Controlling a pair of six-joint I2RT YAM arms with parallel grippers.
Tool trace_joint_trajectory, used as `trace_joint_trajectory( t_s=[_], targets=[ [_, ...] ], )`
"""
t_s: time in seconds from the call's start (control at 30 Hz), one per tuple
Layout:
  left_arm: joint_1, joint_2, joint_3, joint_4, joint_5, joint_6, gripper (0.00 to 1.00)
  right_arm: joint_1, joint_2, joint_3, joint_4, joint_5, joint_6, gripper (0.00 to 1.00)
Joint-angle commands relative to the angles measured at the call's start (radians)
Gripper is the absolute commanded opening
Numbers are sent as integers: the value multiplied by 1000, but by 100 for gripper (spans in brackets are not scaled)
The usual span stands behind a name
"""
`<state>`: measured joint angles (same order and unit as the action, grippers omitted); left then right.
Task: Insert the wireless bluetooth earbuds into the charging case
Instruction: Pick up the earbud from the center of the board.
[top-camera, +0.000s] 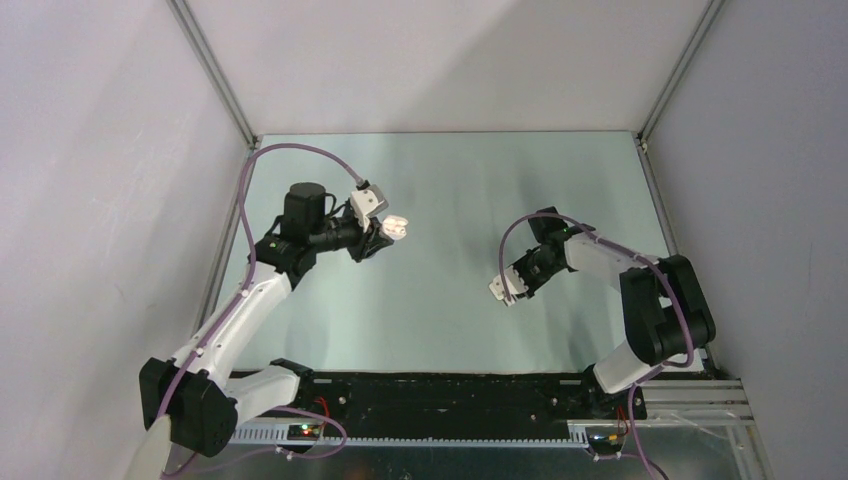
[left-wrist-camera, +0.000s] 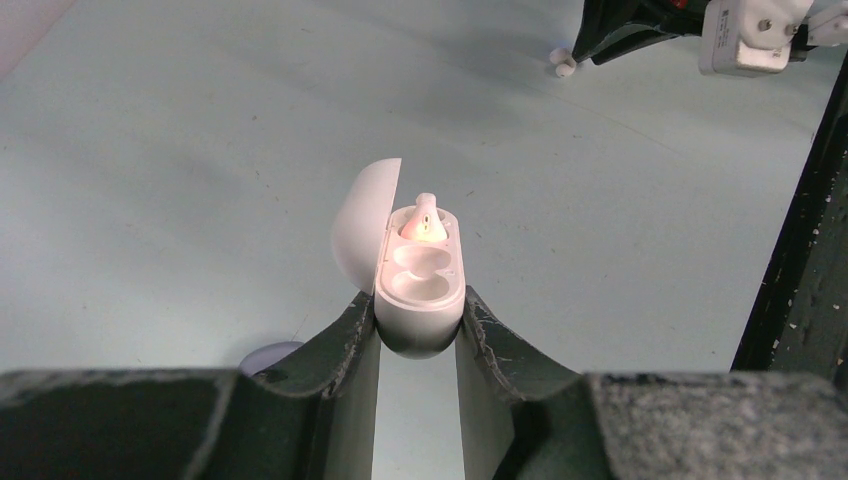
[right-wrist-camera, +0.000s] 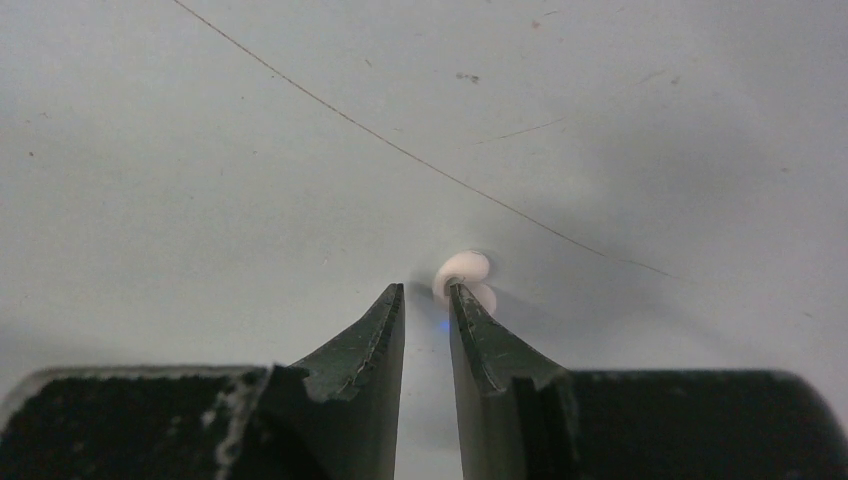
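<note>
Pinching glossy white oval charging case (left-wrist-camera: 424, 300) between dark rough left fingers (left-wrist-camera: 366, 322) over counter's (top-camera: 450, 180) left half; lid flipped open, one rounded earbud (left-wrist-camera: 423, 222) seated inside. Spreading right fingers (right-wrist-camera: 394, 312) narrowly, gripping nothing; second earbud (right-wrist-camera: 463, 271) lying at one fingertip, right of centre.

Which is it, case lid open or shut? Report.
Open: the charging case has its lid swung back, exposing one seated earbud and an empty well.
</note>
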<state>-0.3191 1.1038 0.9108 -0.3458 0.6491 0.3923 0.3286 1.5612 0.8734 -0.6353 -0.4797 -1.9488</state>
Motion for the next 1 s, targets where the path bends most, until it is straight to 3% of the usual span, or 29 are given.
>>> trace_joint_trajectory(
  t_s=[0.0, 0.47, 0.8, 0.97],
  targets=[
    [7, -23, 10, 16, -9, -4, 0, -6, 37, 37, 6, 8, -21, 27],
    [9, -19, 5, 22, -13, -5, 0, 6, 103, 86, 37, 15, -12, 28],
    [13, -11, 7, 31, -12, -9, 0, 13, 111, 104, 84, -20, 13, 20],
    [14, -4, 11, 38, -8, -12, 0, 21, 128, 129, 99, -30, 47, 22]
  ],
)
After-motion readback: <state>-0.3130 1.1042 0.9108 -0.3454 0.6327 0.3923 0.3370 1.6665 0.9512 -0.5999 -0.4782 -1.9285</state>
